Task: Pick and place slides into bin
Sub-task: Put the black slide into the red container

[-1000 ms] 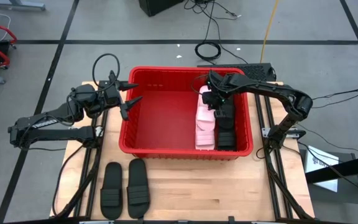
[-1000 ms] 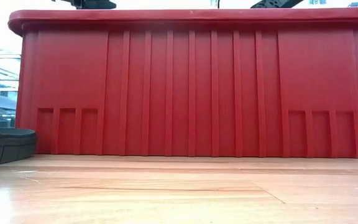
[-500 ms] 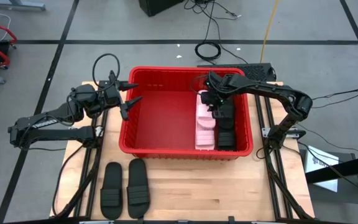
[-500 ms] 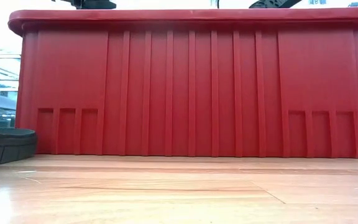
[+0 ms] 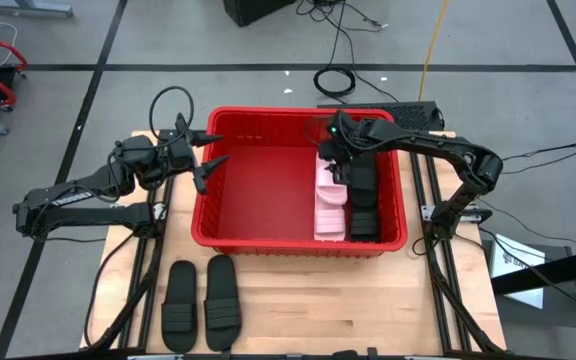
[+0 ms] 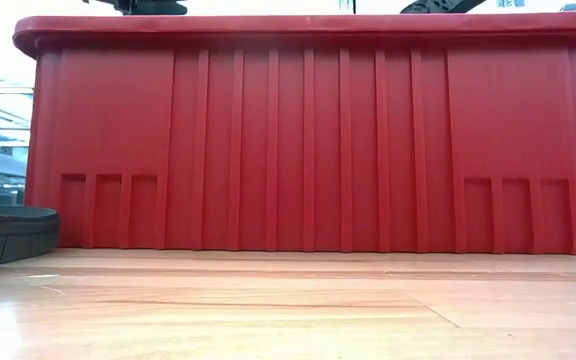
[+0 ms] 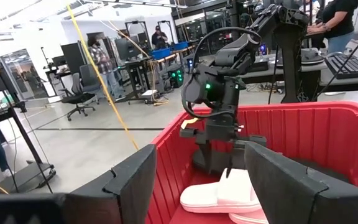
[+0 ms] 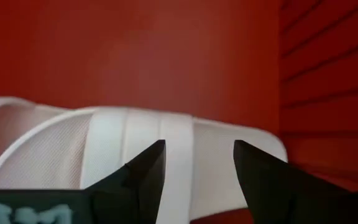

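Both arms are dark, near-black, built of jointed segments with blocky housings; the left arm (image 5: 78, 195) carries pale lettering along its long lower link, and a black cable loops up above its wrist. The left gripper (image 5: 208, 152) has two long, tapered, pointed black fingers (image 7: 132, 183) with flat, angular faces. The right arm (image 5: 438, 150) is the same dark build with a black cable arcing over its wrist, a small green light glows on the wrist housing, and the right gripper (image 8: 194, 165) shows two black fingers narrowing to points.
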